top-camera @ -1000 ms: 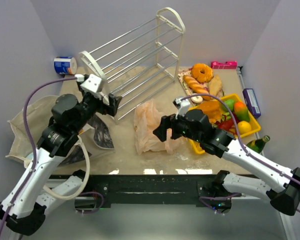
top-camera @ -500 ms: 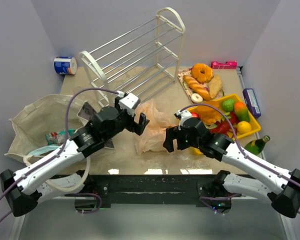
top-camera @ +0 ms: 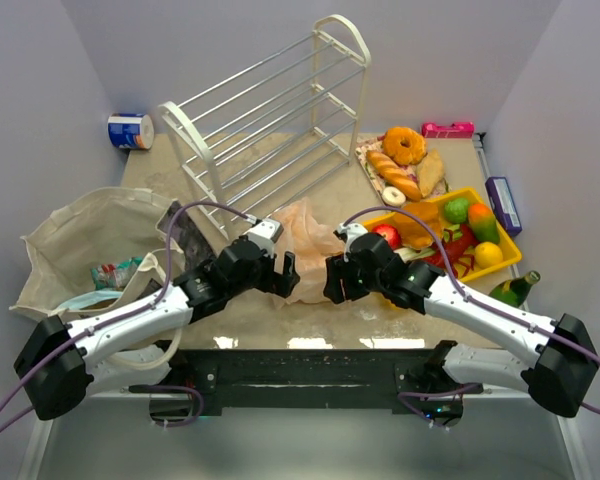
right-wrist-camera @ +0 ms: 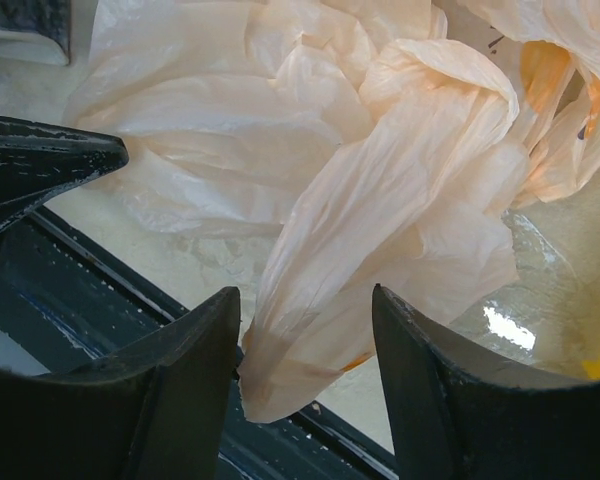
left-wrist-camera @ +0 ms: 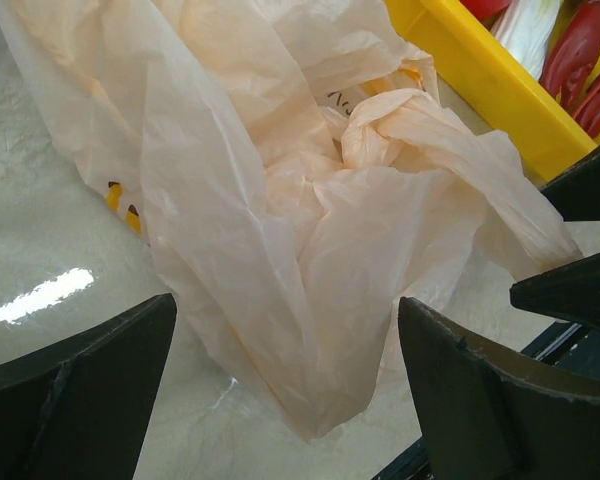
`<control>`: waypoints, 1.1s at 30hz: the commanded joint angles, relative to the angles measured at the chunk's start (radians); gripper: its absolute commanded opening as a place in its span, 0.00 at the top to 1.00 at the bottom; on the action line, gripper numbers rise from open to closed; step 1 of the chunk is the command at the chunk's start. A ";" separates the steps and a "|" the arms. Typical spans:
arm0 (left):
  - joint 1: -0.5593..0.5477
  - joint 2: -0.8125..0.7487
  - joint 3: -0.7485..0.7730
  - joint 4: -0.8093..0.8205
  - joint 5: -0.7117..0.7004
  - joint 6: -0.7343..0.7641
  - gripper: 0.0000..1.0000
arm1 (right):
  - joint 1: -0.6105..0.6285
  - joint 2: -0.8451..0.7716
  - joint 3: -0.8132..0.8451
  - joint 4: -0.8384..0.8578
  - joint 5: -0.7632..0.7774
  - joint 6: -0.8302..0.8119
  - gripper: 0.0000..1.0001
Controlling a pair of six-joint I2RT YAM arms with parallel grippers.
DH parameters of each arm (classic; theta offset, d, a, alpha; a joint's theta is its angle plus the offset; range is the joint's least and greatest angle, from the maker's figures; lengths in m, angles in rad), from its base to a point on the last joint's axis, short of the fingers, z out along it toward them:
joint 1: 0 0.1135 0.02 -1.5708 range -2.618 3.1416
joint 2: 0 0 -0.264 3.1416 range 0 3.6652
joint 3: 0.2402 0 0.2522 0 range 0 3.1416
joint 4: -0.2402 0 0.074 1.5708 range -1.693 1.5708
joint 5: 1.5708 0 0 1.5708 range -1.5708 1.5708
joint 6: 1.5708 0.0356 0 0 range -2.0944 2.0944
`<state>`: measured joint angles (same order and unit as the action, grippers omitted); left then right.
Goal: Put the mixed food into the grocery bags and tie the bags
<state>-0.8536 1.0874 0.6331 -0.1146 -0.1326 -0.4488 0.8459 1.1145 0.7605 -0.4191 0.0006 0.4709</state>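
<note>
Beige marbled bench between pale walls: we see the peach-pink plastic bag lying crumpled near the middle, toward the near edge, just left of the yellow tray. The left fingers stand wide apart and hold nothing, straddling the bag's near-left lobe. The right fingers stand part-way apart with a fold of the bag between them, and we cannot tell whether they press it.

At the left edge the beige cloth tote slumps open, with a green-white packet and a light blue packet inside. The tray, at the right edge, carries a red apple, a green fruit, an orange fruit, a yellow fruit, a red lobster and an orange packet. Behind the tray lie bread loaves and a donut, and a white wire rack lies tipped across the back.

Only the overhead view gives us the tote, its packets and most of the tray's load. The left wrist view adds a twisted, knot-like bunch of film on top of the bag, yellow print on its side and the tray's wall with lobster claws beyond it. The black tips of the right fingers show at that view's right side. The right wrist view shows the fold running down between its own fingers, and an orange tint through the film at upper right that we cannot identify. One tip of the left fingers shows at its left side.
</note>
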 commanded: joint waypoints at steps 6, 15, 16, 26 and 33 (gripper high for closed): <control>-0.004 0.011 -0.091 0.183 0.089 -0.119 0.02 | -0.001 -0.028 -0.024 0.036 -0.002 -0.006 0.47; -0.005 0.022 -0.119 0.207 0.105 -0.122 0.71 | -0.001 -0.067 0.017 -0.042 0.082 -0.017 0.95; -0.002 0.013 -0.113 0.190 0.087 -0.107 0.77 | -0.001 -0.076 0.057 -0.062 0.152 -0.031 0.99; 0.137 -0.099 -0.006 -0.057 -0.116 0.024 1.00 | -0.050 -0.188 0.376 -0.378 0.666 -0.156 1.00; 0.234 -0.147 -0.009 -0.092 -0.134 0.032 1.00 | -0.094 -0.234 0.467 -0.386 0.730 -0.192 1.00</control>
<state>-0.6403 0.9417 0.5907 -0.1493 -0.1932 -0.4515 0.7654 0.9020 1.1664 -0.7589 0.6102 0.3252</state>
